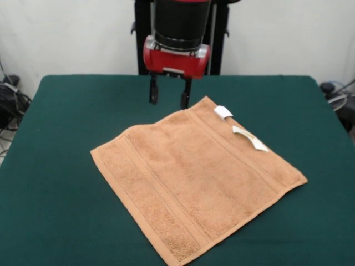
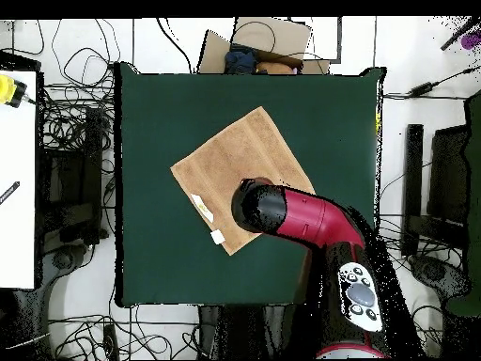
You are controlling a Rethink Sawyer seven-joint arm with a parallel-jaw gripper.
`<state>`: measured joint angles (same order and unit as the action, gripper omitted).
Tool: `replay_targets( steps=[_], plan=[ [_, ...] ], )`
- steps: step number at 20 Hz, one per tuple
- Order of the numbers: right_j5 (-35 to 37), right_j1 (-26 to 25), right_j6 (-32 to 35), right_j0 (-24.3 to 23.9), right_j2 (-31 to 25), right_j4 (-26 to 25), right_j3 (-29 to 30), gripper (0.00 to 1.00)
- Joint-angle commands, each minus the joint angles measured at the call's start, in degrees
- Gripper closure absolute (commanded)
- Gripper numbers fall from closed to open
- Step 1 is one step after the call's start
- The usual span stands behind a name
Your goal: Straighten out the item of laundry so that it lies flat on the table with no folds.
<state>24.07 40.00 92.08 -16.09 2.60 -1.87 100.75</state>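
The orange-tan towel [image 1: 194, 177] lies spread out flat on the green table [image 1: 66, 111], turned like a diamond, with woven border bands along two sides. Two small white tags [image 1: 244, 134] sit on its far right edge. In the overhead view the towel [image 2: 235, 155] lies near the table's [image 2: 160, 103] middle, its right corner covered by the arm. My gripper [image 1: 169, 98] hangs well above the towel's far left side, open and empty, both black fingers [image 1: 153, 91] clear of the cloth. In the overhead view the arm's head [image 2: 258, 207] hides the gripper.
Cables and boxes lie on the floor around the table [image 2: 70, 141]. A cardboard box [image 2: 268, 42] sits beyond the table's far edge in the overhead view. A white surface [image 2: 17, 179] stands at the left.
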Motion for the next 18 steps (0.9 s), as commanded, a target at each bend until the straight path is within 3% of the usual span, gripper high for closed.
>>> replay_targets(
  steps=[1,18],
  plan=[
    [-3.9,-3.2,0.5,-2.0,-7.3,-4.5,0.7,0.00],
    [-2.3,-1.3,3.2,-0.7,-6.6,-6.2,0.7,0.00]
  ],
)
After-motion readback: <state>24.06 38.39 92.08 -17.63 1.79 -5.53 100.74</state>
